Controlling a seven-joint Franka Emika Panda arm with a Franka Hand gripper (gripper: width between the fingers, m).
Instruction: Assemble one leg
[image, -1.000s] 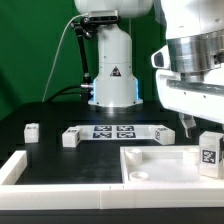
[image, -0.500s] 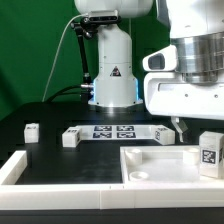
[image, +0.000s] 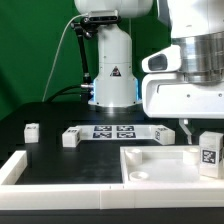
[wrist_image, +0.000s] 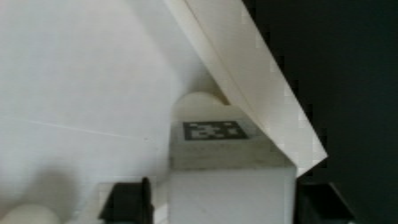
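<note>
A leg (image: 210, 152), a white block with a black-and-white tag, stands on the right part of the white tabletop (image: 150, 160). My gripper (image: 185, 126) hangs above and a little behind it. In the wrist view the same leg (wrist_image: 217, 135) lies straight below, in line between the two dark fingertips (wrist_image: 128, 200), with the tabletop's edge beside it. The gripper (wrist_image: 228, 205) is open, with a gap showing beside the leg. Three more legs lie on the black table: one (image: 33, 131) at the exterior view's left, one (image: 70, 138) nearer the middle and one (image: 162, 133) further right.
The marker board (image: 112, 131) lies in the middle, in front of the robot base (image: 112, 70). A white L-shaped rail (image: 20, 168) runs along the front and the exterior view's left. The tabletop has a round socket (image: 142, 176) at its near corner.
The gripper hand has turned from tilted to level. In the last half second it has hardly moved. The legs have not moved.
</note>
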